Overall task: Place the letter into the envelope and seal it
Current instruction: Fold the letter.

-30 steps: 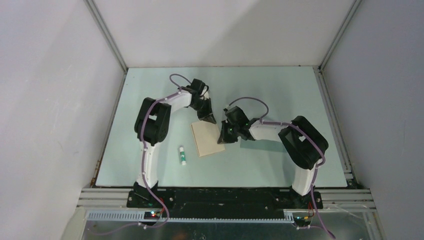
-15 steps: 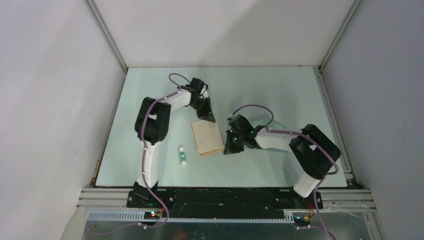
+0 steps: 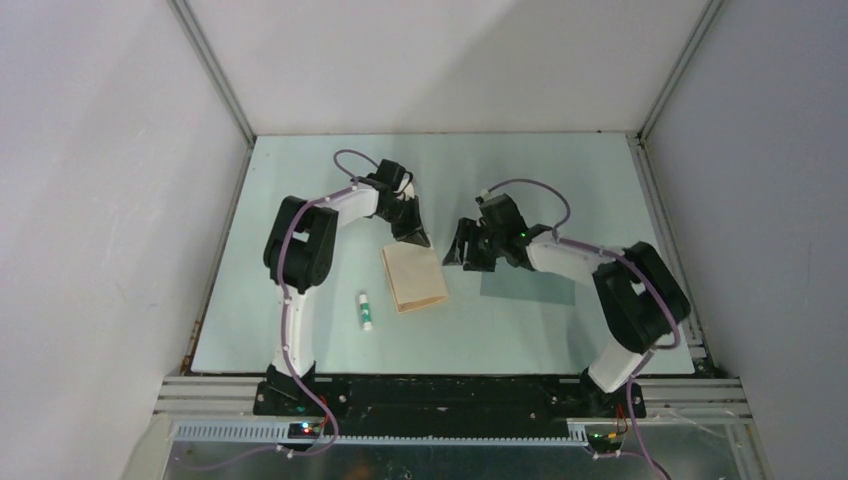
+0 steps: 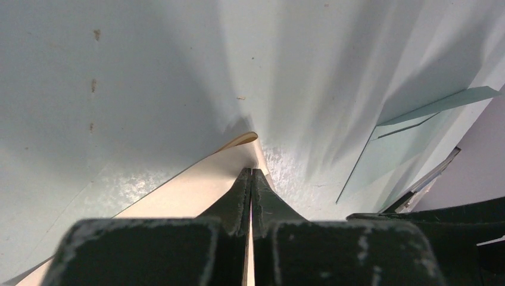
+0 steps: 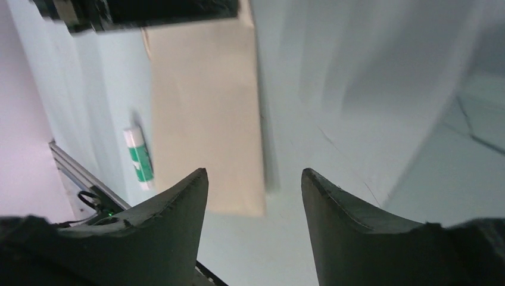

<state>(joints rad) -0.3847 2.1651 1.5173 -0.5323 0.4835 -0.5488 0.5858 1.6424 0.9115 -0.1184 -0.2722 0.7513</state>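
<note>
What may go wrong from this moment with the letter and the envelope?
1. The left gripper pinches only one edge of the letter; lifting may bend or drop it.
2. The right gripper is open, holding nothing, so the envelope could slide when the letter is pushed in.

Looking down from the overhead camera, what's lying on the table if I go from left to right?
white stick with a green label → letter → envelope

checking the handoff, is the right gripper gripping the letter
No, the right gripper is open and empty; the letter lies beyond its jaws.
</note>
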